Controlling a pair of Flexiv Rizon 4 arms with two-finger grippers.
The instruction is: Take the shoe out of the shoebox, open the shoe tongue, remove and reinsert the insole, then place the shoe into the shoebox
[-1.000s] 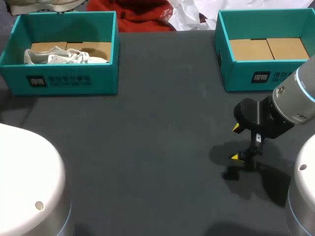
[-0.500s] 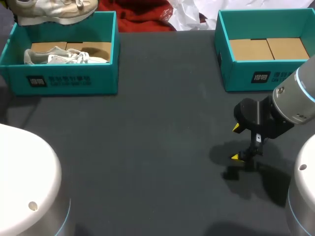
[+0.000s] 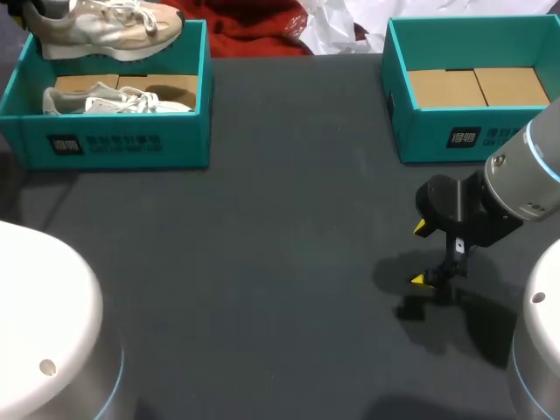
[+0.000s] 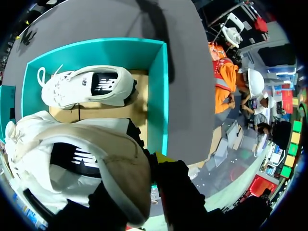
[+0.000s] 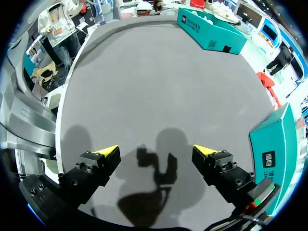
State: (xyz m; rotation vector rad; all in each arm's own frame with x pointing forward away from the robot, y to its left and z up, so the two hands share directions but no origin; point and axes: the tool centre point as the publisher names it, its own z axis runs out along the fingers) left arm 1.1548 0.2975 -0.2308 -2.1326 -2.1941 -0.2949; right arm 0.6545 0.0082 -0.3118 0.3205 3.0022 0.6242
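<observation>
Robot lab, dark worktable (image 3: 289, 219), teal shoeboxes (image 3: 131, 144), robot arm (image 3: 525, 184)

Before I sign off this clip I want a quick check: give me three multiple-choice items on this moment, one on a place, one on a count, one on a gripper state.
1. Where is the beige shoe?
A. lying inside the left shoebox
B. aloft above that box
C. between the right gripper's fingers

2. How many shoes lie inside the left shoebox?
A. none
B. one
C. two

3. The right gripper is:
A. open, nothing between its fingers
B. shut on the beige shoe
C. shut and empty

Answers:
1 B, the head view shows it raised over the box.
2 B, only the white shoe lies on its floor.
3 A, its yellow tips stand wide apart.
</observation>
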